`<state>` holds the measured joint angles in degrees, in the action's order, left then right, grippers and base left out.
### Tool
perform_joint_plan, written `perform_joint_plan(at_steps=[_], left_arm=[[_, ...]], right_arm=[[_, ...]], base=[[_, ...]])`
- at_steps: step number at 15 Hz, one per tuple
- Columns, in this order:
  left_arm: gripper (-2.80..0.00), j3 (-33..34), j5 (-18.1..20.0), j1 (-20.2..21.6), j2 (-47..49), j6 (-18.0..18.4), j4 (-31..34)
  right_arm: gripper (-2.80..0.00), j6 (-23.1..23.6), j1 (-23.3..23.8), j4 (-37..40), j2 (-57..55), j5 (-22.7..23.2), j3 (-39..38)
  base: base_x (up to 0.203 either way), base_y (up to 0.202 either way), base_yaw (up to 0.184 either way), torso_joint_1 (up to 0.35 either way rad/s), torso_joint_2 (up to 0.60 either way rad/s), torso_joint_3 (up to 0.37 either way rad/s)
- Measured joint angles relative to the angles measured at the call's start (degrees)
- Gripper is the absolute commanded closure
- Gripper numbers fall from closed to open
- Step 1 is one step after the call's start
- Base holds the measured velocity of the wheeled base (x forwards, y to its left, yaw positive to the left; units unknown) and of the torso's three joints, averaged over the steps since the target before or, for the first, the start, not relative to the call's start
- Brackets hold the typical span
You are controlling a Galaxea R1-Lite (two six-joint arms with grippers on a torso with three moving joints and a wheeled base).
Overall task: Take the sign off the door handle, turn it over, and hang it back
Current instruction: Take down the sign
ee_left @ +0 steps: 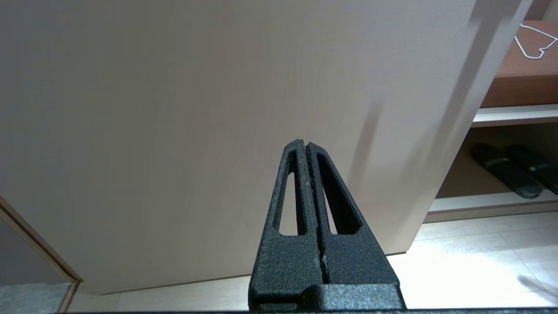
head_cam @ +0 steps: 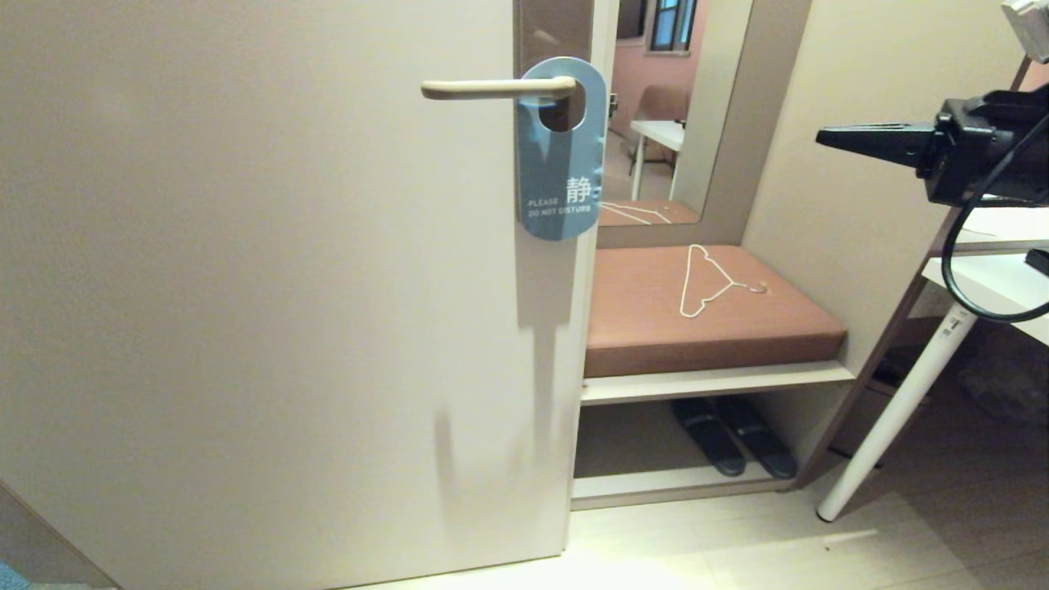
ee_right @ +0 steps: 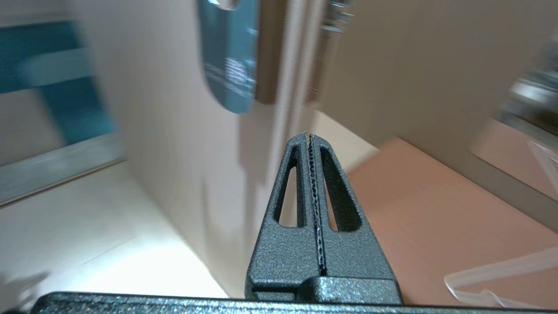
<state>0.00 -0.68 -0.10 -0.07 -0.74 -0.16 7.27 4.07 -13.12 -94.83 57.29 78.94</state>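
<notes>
On the slim cream lever door handle point(head_cam: 498, 88) hangs the flat blue-grey card sign point(head_cam: 561, 156), its "do not disturb" face showing, so the first step, taking it off, is not yet done. At the right edge of the head view, well apart from the sign, the black right gripper point(head_cam: 828, 137) points toward it, jaws pressed together and empty. It needs to get close, open up, and pinch the card's lower end. Down low by the cream door point(ee_left: 196, 109), the black left gripper point(ee_left: 304, 144) is parked, jaws closed too.

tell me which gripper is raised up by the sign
The right gripper, shut, held at about the height of the sign on the door handle. The left gripper, also shut, points low at the door.
</notes>
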Motion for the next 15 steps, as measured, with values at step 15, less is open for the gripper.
perform_joint_plan(at_steps=[15], left_arm=[[0.00, 0.0, 0.0, 0.0, 0.0, 0.0, 0.0]], right_arm=[[0.00, -0.1, -13.8, 0.1, -24.6, 8.3, 23.5]], base=[[0.000, 0.000, 0.000, 0.000, 0.00, 0.000]])
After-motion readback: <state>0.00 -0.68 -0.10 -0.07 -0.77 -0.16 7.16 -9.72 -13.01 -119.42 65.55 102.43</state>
